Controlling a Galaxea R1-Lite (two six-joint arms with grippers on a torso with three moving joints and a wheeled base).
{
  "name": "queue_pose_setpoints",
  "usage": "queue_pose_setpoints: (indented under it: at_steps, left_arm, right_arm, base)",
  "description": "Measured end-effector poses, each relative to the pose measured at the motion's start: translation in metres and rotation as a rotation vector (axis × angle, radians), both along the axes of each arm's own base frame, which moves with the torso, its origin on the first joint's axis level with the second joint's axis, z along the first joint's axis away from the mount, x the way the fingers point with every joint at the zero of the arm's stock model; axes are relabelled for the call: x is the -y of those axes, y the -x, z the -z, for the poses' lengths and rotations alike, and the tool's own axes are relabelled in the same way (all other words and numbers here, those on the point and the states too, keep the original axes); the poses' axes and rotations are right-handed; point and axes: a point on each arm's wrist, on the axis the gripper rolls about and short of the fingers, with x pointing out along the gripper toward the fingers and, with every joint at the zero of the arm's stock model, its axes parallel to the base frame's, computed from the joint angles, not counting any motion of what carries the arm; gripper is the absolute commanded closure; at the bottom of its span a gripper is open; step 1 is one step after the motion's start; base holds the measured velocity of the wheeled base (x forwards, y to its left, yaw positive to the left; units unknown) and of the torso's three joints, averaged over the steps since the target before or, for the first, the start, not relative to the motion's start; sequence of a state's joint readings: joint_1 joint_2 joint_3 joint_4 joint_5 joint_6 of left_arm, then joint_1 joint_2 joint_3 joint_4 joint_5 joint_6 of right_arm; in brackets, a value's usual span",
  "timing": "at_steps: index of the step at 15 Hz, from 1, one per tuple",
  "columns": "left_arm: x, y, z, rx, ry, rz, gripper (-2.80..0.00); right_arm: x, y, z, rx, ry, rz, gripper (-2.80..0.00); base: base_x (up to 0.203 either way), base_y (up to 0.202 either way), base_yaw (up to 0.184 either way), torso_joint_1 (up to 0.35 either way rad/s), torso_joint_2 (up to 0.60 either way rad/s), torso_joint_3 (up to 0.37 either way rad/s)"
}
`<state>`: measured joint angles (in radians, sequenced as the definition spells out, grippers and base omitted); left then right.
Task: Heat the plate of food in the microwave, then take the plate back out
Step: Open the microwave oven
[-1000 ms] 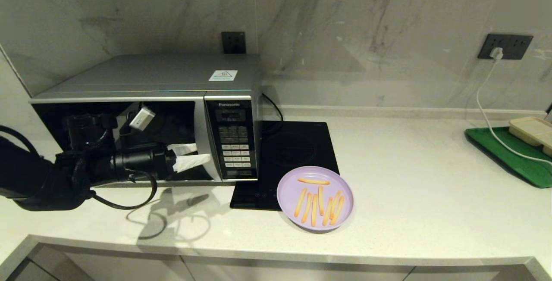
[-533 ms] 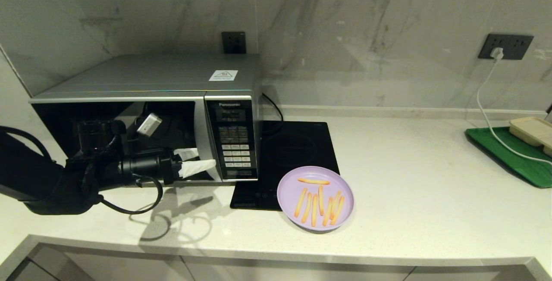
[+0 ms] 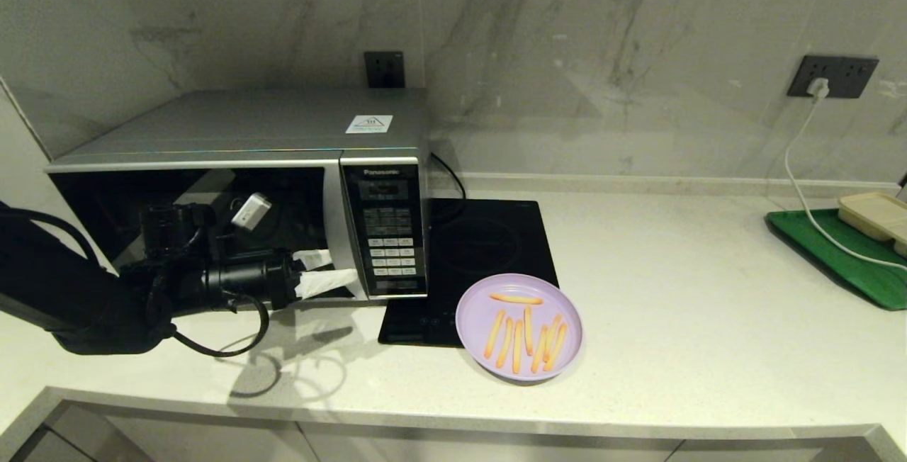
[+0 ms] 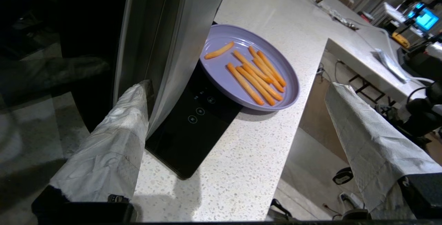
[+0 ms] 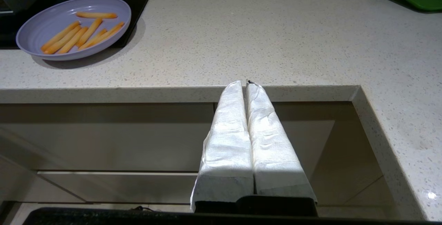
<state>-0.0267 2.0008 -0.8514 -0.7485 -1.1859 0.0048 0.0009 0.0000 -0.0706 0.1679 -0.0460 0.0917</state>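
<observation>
The microwave [image 3: 241, 129] stands at the back left of the counter, its dark glass door [image 3: 142, 200] facing me. My left gripper [image 3: 341, 268] is low in front of the door's right edge, beside the keypad panel [image 3: 386, 235], and is open. In the left wrist view one wrapped finger [image 4: 117, 131] has its tip against the door's silver edge [image 4: 162, 45]; nothing is between the fingers of the left gripper [image 4: 236, 85]. The plate of food [image 3: 473, 312] lies partly on the cooktop, fries on it; the plate [image 4: 221, 69] [image 5: 34, 35] shows in both wrist views. My right gripper [image 5: 246, 83] is shut and empty, above the counter's front edge.
A flat black induction cooktop [image 3: 489, 242] lies right of the microwave. At the far right a green tray [image 3: 843, 263] carries a beige compartment tray [image 3: 871, 214], and a white cable [image 3: 797, 178] runs to it from a wall socket [image 3: 832, 76]. The counter's front edge [image 3: 453, 419] is close.
My left arm has moved to the right along the door front, bringing the open gripper closer to the door's right edge. The plate has not moved.
</observation>
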Motion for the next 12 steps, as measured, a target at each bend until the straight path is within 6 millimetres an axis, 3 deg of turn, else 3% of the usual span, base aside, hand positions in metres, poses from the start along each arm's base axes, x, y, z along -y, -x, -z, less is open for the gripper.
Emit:
queue_pose_setpoints:
  at_steps: [2, 7, 12]
  left_arm:
    - [-0.007, 0.01, 0.0, -0.014, 0.014, 0.011, -2.8]
    - [-0.048, 0.07, -0.011, -0.056, 0.102, 0.041, -2.8]
    - [-0.055, 0.098, -0.014, -0.06, 0.093, -0.029, -2.8]
  right_arm:
    - [0.0, 0.0, 0.0, 0.0, 0.0, 0.0, 0.0]
    - [0.0, 0.0, 0.0, 0.0, 0.0, 0.0, 0.0]
    - [0.0, 0.0, 0.0, 0.0, 0.0, 0.0, 0.0]
  base:
    - [0.0, 0.0, 0.0, 0.0, 0.0, 0.0]
    - [0.0, 0.0, 0.0, 0.0, 0.0, 0.0]
    - [0.0, 0.0, 0.0, 0.0, 0.0, 0.0]
